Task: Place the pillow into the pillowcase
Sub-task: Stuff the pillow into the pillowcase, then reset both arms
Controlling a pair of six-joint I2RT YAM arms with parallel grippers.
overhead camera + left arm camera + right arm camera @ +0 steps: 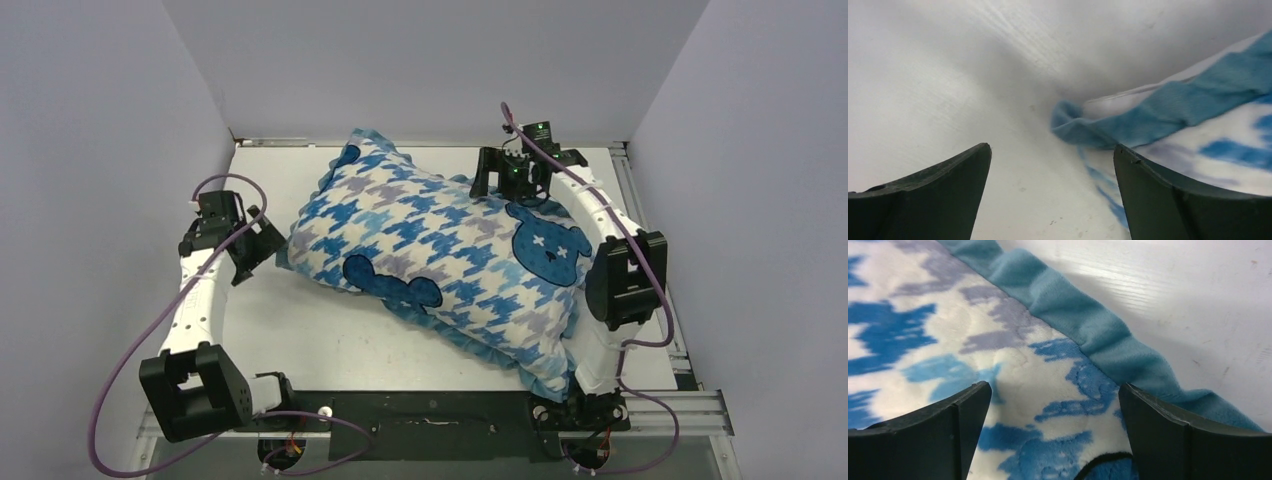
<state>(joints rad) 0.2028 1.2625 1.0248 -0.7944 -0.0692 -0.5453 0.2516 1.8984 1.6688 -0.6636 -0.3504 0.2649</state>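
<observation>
Most of the job looks done to me. The pillowcase lies slanted across the middle of the table. It is fat and puffy all over, so I think the pillow is inside it. I can't see any plain white pillow sticking out in the top view.

My left jaws are wide apart and hold nothing. They hang over the bare table, just beside the left end of the case. There a strip of white shows under the blue frill. I can't tell if that is pillow or the inside of the case.

My right jaws are wide apart too and hold nothing. They sit just above the patterned cloth near the far right edge.

What may be left is a small job: tuck in that left end, if it is the open one.
</observation>
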